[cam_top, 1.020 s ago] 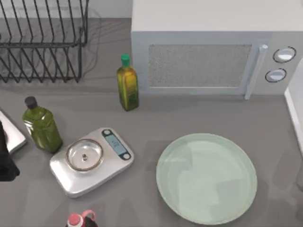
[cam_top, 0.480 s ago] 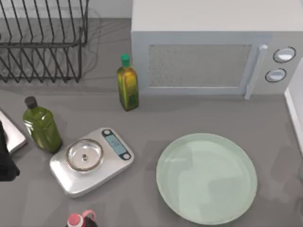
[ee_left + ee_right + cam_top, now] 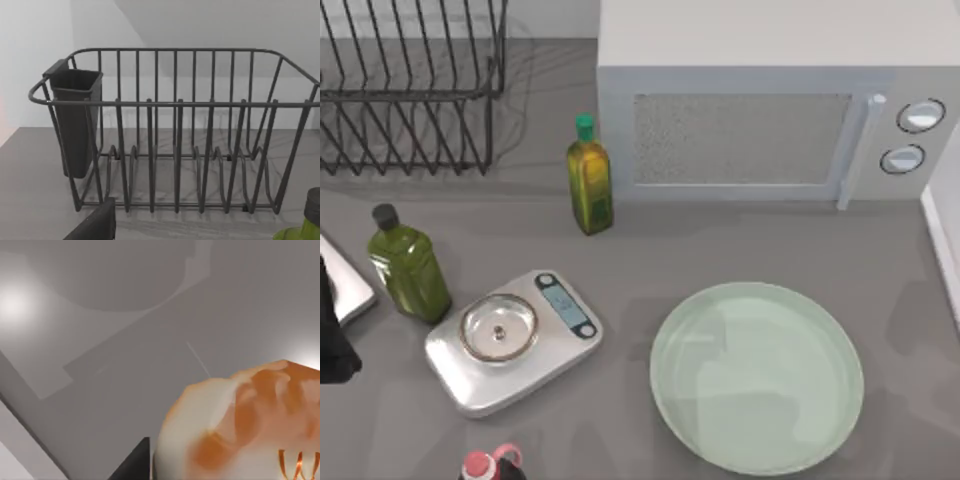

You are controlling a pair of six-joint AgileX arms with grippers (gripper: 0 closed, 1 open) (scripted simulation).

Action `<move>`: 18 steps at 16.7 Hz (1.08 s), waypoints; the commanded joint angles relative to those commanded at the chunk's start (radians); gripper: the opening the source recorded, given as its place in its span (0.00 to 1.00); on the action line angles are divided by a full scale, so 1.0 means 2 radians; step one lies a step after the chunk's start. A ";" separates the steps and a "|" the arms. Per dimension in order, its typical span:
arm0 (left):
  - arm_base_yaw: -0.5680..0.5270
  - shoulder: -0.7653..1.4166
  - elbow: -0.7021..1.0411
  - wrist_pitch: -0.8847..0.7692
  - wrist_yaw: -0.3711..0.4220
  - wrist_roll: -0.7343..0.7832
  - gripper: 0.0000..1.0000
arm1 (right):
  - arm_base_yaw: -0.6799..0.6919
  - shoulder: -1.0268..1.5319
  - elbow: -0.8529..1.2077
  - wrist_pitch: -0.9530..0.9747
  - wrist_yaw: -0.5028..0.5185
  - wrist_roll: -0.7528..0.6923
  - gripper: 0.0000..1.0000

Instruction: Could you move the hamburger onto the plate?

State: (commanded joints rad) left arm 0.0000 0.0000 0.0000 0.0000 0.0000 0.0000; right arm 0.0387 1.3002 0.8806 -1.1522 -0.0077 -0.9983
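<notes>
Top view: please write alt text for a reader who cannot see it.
A large pale mint-green plate lies bare on a grey table, right of a steel kitchen scale. Two green bottles, a wire dish rack and a microwave stand behind; the left arm sits at the left edge.

A squat green bottle [image 3: 408, 265] with a black cap stands just beside the left hand [image 3: 332, 345], and a steel scale [image 3: 510, 340] lies on the grey worktop [image 3: 650, 250] past it. A wire dish rack [image 3: 410, 90] with a dark cutlery holder [image 3: 75, 120] stands behind the hand. Farther off are an oil bottle [image 3: 589, 175], a white microwave [image 3: 770, 110] and a pink-capped bottle [image 3: 485, 466].
</notes>
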 joint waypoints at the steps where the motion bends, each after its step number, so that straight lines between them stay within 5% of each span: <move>1: 0.000 0.000 0.000 0.000 0.000 0.000 1.00 | 0.000 -0.004 0.005 -0.006 0.000 0.001 0.00; 10: 0.000 0.000 0.000 0.000 0.000 0.000 1.00 | 0.048 0.023 0.032 -0.005 0.003 0.056 0.00; 18: 0.000 0.000 0.000 0.000 0.000 0.000 1.00 | 0.229 0.153 0.140 -0.007 0.009 0.399 0.00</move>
State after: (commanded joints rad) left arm 0.0000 0.0000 0.0000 0.0000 0.0000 0.0000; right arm 0.4962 1.6066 1.1604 -1.1656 0.0110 -0.2009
